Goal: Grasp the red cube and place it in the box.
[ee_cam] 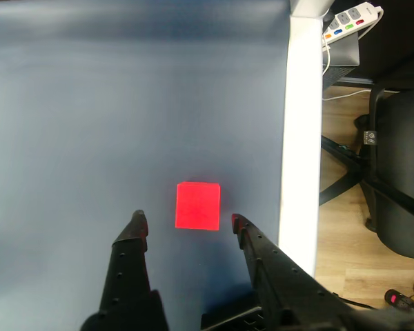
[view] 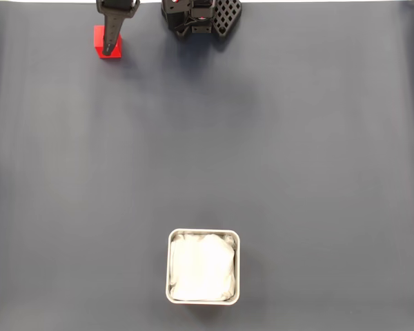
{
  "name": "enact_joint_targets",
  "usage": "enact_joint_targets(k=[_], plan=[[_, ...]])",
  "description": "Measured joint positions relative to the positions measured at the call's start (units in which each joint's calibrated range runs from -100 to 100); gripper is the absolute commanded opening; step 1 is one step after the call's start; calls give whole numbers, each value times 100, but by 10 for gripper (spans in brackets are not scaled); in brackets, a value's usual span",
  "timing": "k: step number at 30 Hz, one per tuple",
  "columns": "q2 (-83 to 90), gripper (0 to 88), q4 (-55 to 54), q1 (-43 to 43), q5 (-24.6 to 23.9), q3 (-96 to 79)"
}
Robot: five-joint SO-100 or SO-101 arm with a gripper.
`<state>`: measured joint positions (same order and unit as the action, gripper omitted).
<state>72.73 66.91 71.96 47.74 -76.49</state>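
The gripper [ee_cam: 186, 221] hangs spread over the red cube [ee_cam: 198, 205], which lies on the desk [view: 262, 138] far from the box [view: 203, 234] and near the desk's edge; a skewed closing could nudge the cube off.

End effector [ee_cam: 186, 221] spread (untouching) around red cube [ee_cam: 198, 205].

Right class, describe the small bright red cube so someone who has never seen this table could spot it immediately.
Start with the wide dark grey table mat. In the fixed view, go to its top-left edge, far from the square metal-rimmed box with white wrinkly lining near the bottom. There, under the black two-finger gripper, sits the small matte red cube, the mat's one brightly coloured thing.
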Motion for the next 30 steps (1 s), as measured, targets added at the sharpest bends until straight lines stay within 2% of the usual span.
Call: enact_joint_targets(k=[30], plan=[[-269, 332, -851, 89, 24, -552]])
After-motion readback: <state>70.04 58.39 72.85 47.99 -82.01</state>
